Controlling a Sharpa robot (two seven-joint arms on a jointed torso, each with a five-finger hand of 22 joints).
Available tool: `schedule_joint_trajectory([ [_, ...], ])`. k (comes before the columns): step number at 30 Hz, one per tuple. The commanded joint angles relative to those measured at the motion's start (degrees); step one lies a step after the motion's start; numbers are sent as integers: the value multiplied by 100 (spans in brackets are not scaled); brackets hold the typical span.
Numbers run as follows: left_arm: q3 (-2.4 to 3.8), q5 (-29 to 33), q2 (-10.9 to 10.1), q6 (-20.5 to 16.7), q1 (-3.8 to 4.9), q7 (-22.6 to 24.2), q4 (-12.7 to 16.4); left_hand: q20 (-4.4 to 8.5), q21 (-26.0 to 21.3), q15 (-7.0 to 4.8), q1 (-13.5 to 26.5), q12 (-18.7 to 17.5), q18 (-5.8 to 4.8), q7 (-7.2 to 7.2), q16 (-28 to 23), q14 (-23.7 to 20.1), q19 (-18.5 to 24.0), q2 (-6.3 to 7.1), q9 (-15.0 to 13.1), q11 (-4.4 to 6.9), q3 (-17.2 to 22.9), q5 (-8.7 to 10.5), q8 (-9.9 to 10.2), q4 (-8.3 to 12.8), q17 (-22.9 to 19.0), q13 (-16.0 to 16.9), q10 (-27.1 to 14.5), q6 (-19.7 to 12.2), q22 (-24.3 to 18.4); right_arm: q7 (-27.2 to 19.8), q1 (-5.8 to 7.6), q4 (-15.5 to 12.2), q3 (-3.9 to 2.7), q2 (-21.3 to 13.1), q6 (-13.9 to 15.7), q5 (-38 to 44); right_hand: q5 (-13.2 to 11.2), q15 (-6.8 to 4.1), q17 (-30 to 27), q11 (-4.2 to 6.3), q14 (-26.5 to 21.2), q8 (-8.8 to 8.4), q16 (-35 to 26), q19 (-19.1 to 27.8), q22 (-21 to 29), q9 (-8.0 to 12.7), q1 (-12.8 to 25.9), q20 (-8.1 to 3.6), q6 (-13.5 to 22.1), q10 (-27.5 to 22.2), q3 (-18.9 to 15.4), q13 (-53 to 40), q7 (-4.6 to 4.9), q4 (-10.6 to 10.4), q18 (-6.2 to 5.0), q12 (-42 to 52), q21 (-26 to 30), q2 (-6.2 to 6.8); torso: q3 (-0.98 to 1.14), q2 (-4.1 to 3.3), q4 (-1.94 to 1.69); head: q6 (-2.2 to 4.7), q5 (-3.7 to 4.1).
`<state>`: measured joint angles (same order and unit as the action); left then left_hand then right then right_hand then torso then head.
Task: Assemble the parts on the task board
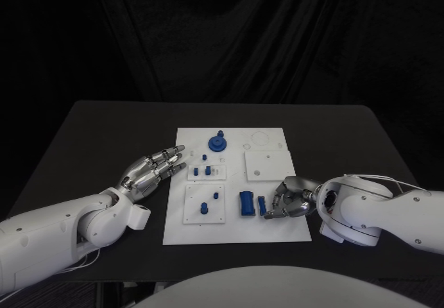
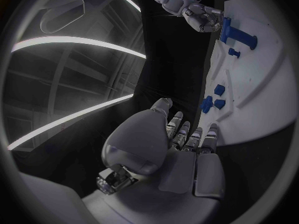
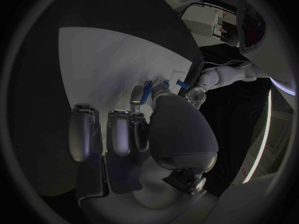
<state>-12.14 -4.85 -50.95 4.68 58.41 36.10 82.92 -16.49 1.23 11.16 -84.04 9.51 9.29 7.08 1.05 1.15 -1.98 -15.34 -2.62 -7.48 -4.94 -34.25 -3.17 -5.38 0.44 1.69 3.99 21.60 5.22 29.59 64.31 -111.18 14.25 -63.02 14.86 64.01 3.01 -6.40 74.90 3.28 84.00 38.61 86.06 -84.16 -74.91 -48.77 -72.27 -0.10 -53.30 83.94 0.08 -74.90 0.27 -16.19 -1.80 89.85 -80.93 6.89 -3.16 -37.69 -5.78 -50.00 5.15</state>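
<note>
Two hands flank the task board (image 1: 237, 235) on the table (image 1: 92, 128). The left hand (image 1: 153, 168) lies beside its left edge, fingers spread, holding nothing. The right hand (image 1: 289, 199) curls at a blue part (image 1: 263, 205) near the lower right; whether it grips it cannot be told.

Head view: the black table (image 1: 92, 128) is seen from above and in front, with the white task board (image 1: 278, 231) centred.
Left wrist view: taken from close behind the left hand (image 2: 181, 154), facing across the board.
Right wrist view: taken from close behind the right hand (image 3: 143, 134).
Shared: the board is seen in all three.
</note>
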Motion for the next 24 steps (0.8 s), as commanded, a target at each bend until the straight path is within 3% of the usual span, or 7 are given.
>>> schedule_joint_trajectory([
  [1, 5, 22, 15, 72, -10, 51, 7, -23, 5, 52, -35, 15, -8, 49, 27, -4, -13, 13, -6, -10, 40, -34, -36, 8, 9, 3, -14, 7, -8, 87, -19, 7, 0, 11, -58, 49, -23, -54, 590, 40, 429, 36, 5, -238, -1209, -11, -47, -44, 40, 606, 9, -1510, -12, -22, -46, 15, -7, -39, -1, -1, 0, 0, -5],
  [24, 5, 22, 28, 75, -15, 34, -3, -23, 5, 53, -29, 25, -13, 53, 29, -3, -14, 10, -7, -17, 51, -33, -38, 6, 9, 5, -12, 16, -9, 154, -22, 163, -2, 172, -157, 49, -24, -87, 587, 84, 430, 126, 3, -231, -1204, -79, -108, -69, -13, 606, 46, -1510, -66, 10, -51, 15, 10, -574, -1, -3, -1, 0, -28],
])
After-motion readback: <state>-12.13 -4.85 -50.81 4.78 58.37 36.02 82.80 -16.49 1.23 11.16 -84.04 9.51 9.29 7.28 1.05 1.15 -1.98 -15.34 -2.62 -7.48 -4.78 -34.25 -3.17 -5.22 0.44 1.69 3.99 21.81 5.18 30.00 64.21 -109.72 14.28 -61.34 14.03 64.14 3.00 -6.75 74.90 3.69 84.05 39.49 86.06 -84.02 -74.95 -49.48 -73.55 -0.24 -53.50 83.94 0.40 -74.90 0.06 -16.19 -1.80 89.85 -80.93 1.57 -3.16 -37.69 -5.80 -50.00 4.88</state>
